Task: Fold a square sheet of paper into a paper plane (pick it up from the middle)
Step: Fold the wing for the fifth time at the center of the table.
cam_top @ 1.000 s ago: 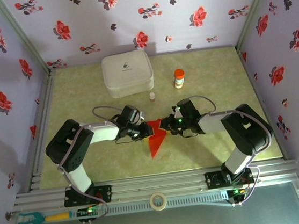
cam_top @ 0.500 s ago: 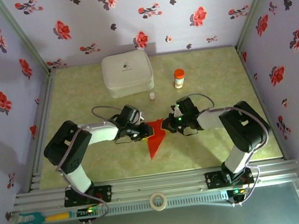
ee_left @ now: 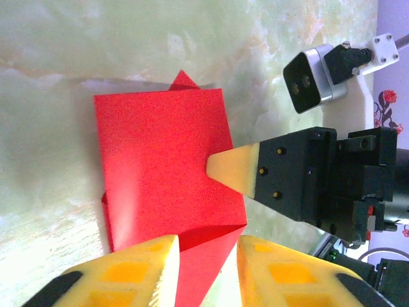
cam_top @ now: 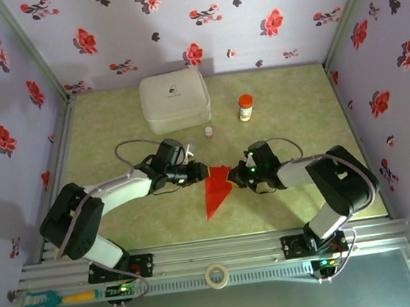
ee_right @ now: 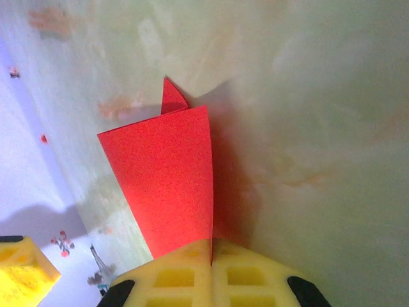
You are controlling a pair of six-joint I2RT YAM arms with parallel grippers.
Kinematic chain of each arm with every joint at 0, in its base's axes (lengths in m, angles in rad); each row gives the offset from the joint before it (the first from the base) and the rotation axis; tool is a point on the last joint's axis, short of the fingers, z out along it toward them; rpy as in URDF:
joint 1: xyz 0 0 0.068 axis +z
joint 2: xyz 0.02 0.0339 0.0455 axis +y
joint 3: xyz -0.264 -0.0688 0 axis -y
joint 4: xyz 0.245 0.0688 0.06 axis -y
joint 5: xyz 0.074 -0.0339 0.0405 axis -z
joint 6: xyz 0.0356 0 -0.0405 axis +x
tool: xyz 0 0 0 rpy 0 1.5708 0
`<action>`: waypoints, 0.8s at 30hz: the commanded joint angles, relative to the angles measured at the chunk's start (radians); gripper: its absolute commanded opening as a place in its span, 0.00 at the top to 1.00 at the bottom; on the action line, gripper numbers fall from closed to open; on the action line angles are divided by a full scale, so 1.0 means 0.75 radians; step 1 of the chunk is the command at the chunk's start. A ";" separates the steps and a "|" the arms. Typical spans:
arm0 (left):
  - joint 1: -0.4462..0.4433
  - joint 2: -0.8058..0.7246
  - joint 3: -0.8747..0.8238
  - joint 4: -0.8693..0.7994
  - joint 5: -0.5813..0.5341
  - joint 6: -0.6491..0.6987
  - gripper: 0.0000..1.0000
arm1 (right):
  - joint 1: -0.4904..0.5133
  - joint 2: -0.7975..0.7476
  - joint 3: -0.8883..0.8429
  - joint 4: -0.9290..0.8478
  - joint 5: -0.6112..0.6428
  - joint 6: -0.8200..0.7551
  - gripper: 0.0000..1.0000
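Now we saw that the right pincer (ee_right: 211, 249) had clamped fully shut on the side edge of the thin bright red paper sheet (cam_top: 215, 189), already creased to a point, which lay well in front of the white rounded case (cam_top: 174, 100). Meanwhile the left pincer (ee_left: 206, 248) had eased apart, hovering open above the paper. We judged the hold had passed across, readying another fold.

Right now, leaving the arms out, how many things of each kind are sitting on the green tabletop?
Red folded paper: 1
White case: 1
Bottles: 2 (orange-capped bottle, tiny bottle)
Total: 4
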 commanded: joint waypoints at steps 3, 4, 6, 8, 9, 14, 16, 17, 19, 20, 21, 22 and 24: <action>-0.007 0.074 0.003 0.072 0.061 -0.038 0.75 | 0.029 -0.095 -0.085 0.107 0.164 0.175 0.98; -0.008 0.093 0.011 0.085 0.065 -0.047 0.75 | 0.033 -0.111 -0.101 0.107 0.177 0.187 0.97; -0.013 0.138 0.037 0.081 0.086 -0.051 0.76 | 0.038 -0.139 -0.123 0.107 0.195 0.198 0.96; -0.023 0.176 0.049 0.099 0.101 -0.052 0.77 | 0.046 -0.150 -0.132 0.107 0.192 0.199 0.96; -0.027 0.198 0.056 0.108 0.105 -0.053 0.77 | 0.049 -0.147 -0.131 0.112 0.182 0.198 0.97; -0.046 0.289 0.074 0.136 0.132 -0.064 0.80 | 0.060 -0.136 -0.132 0.115 0.171 0.191 0.95; -0.046 0.315 0.076 0.132 0.131 -0.069 0.81 | 0.060 -0.122 -0.126 0.128 0.146 0.182 0.94; -0.046 0.324 0.075 0.130 0.129 -0.072 0.81 | 0.060 -0.119 -0.123 0.138 0.133 0.177 0.93; -0.045 0.339 0.068 0.126 0.121 -0.070 0.83 | 0.060 -0.107 -0.118 0.149 0.111 0.170 0.90; -0.046 0.346 0.064 0.122 0.117 -0.069 0.83 | 0.060 -0.105 -0.113 0.146 0.104 0.161 0.89; -0.047 0.352 0.059 0.124 0.114 -0.068 0.83 | 0.060 -0.102 -0.105 0.144 0.092 0.150 0.88; -0.047 0.358 0.056 0.125 0.114 -0.068 0.84 | 0.060 -0.096 -0.100 0.143 0.081 0.142 0.87; -0.046 0.364 0.051 0.131 0.114 -0.071 0.84 | 0.061 -0.088 -0.087 0.129 0.063 0.124 0.85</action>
